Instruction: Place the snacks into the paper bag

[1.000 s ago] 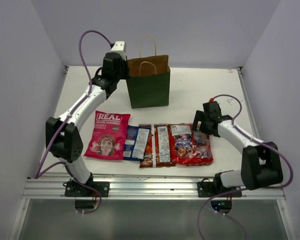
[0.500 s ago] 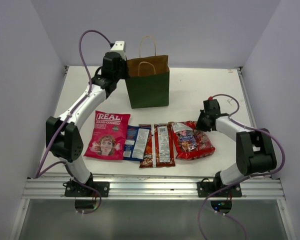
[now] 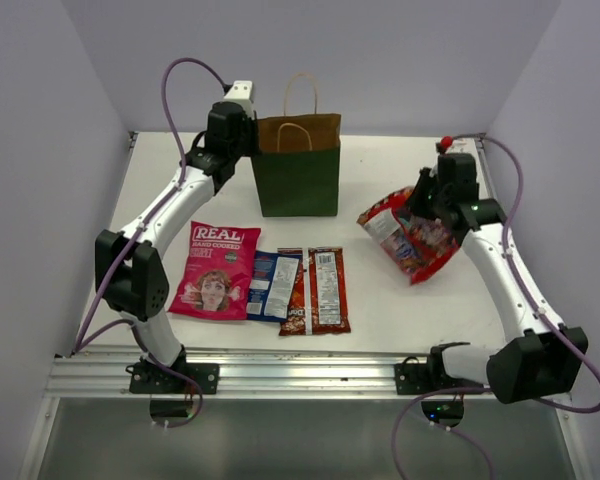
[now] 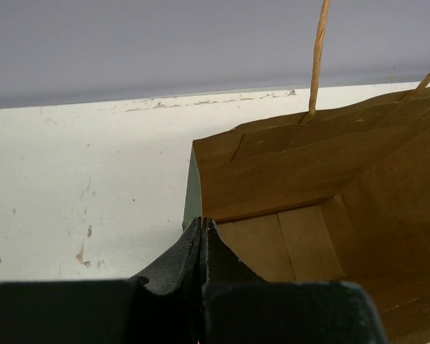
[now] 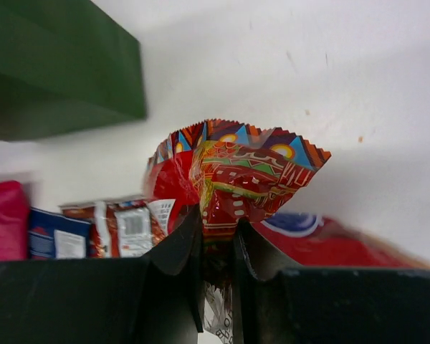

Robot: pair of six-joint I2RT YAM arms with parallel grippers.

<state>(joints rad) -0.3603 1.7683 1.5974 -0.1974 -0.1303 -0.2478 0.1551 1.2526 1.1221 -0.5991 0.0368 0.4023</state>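
The dark green paper bag [image 3: 298, 180] stands upright at the back of the table, its brown inside [image 4: 308, 186] showing. My left gripper [image 3: 242, 140] is shut on the bag's left rim [image 4: 201, 226], one finger inside and one outside. My right gripper [image 3: 425, 205] is shut on the crinkled top edge of the red candy bag [image 3: 405, 235], which hangs above the table to the right of the paper bag. In the right wrist view the candy bag [image 5: 244, 168] fans out above the gripper [image 5: 216, 215]. Three snacks lie flat in a row: pink REAL bag [image 3: 216, 270], blue packet [image 3: 275, 285], orange-red packet [image 3: 316, 290].
White walls close in the table on the left, back and right. A metal rail [image 3: 300, 375] runs along the near edge by the arm bases. The paper bag's green side [image 5: 57, 72] shows at the upper left of the right wrist view.
My right gripper closed on the red candy bag and lifted it off the table, up and toward the back right. My left gripper closed fully on the paper bag's rim.
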